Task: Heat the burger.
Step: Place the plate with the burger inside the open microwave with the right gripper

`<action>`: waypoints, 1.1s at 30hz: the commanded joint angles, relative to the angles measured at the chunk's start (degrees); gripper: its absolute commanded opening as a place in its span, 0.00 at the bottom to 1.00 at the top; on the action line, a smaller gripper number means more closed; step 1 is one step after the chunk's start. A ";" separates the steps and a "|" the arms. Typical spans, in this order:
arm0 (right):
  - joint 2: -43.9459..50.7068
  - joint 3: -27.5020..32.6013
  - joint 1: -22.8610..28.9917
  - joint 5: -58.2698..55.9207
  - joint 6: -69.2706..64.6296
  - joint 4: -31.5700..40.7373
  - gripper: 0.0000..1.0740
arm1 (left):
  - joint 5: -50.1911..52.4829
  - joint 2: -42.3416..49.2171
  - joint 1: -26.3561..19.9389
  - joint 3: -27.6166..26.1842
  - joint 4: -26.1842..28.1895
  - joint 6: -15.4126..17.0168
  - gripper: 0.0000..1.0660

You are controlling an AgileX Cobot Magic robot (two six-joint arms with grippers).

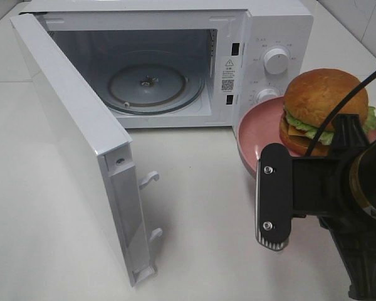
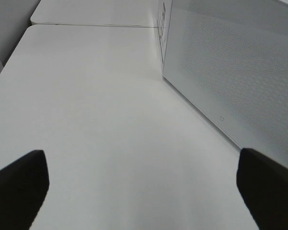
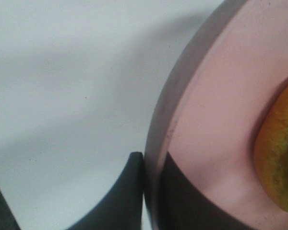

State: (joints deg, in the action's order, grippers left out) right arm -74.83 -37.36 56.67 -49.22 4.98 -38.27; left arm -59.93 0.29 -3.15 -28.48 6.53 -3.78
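Right jaws are clamped on the rim of the pink plate (image 1: 258, 128), burger (image 1: 326, 103) aboard.
Loading step: plate must be carried level into the open microwave (image 1: 272, 28); left jaws are spread, empty.

Table (image 1: 207, 207): bears the microwave.
Microwave (image 1: 294, 31): at the back of the table, with its door (image 1: 69, 125) swung open to the left and reaching forward toward the front edge.
Turntable (image 1: 147, 84): inside the cavity, on its floor.
Knobs (image 1: 276, 61): two on the panel right of the cavity, one above the other.
Plate (image 1: 257, 132): in front of the panel, right of the opening, partly covering the lower knob.
Burger (image 1: 326, 100): on the plate.
Right gripper (image 3: 151, 182): at the plate's near rim, one finger inside and one outside, both touching it.
Left gripper (image 2: 144, 187): over the bare table, beside the door's outer face, fingers wide apart.
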 commanded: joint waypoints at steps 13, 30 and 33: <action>0.23 -0.11 0.23 8.25 19.02 -4.24 0.00 | 0.52 1.26 0.00 0.11 0.11 0.17 0.94; 0.23 1.60 -1.38 22.80 36.90 -1.95 0.00 | 0.52 1.26 0.00 0.11 0.11 0.17 0.94; 0.23 1.60 -4.07 25.67 40.22 0.17 0.00 | 0.52 1.26 0.00 0.11 0.11 0.17 0.94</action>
State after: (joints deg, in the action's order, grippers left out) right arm -75.00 -35.29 54.89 -28.13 42.06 -37.87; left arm -59.93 0.29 -3.15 -28.48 6.53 -3.78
